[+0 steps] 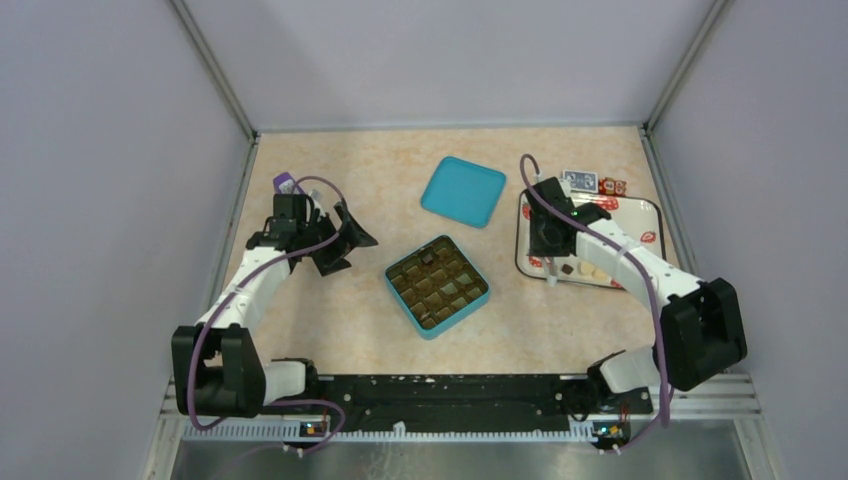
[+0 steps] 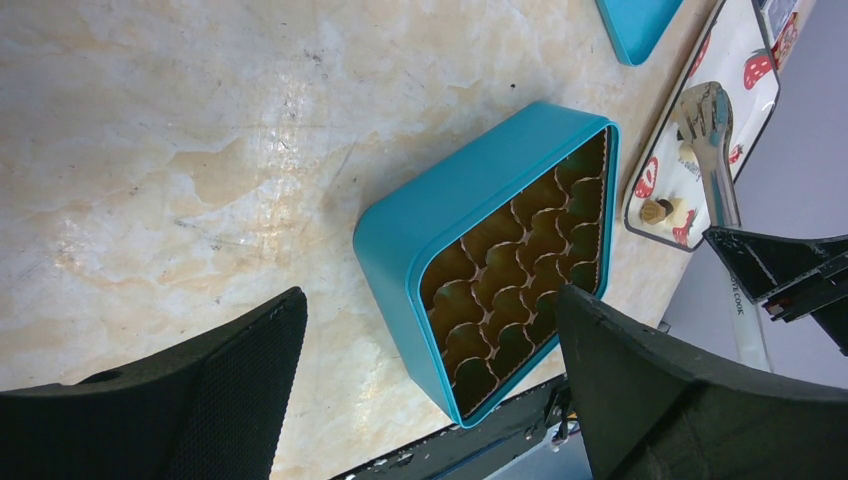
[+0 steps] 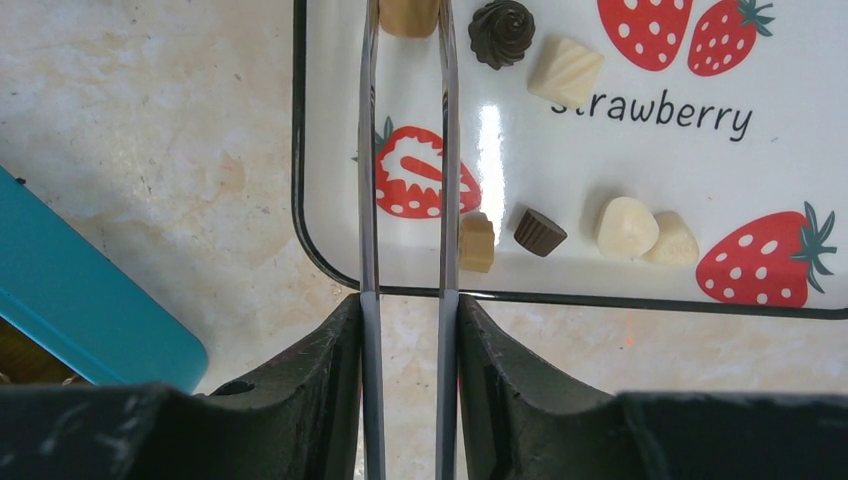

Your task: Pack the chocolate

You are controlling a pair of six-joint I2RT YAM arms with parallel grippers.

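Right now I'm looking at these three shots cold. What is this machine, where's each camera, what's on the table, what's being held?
It is two robot arms bolted at the near edge of a table. One picture looks down from above and behind them; the other two come from a camera on each wrist.

On the table: an open teal box with brown paper cups inside, its teal lid lying apart farther back, and a strawberry-print tray carrying small chocolates in dark, tan and cream.

The left claw is wide open and holds nothing; it hangs above the table, looking toward the box. The right claw is closed on a pair of metal tongs, whose tips reach over the tray around a tan piece. Whether that piece is gripped yet is cut off at the picture's edge.
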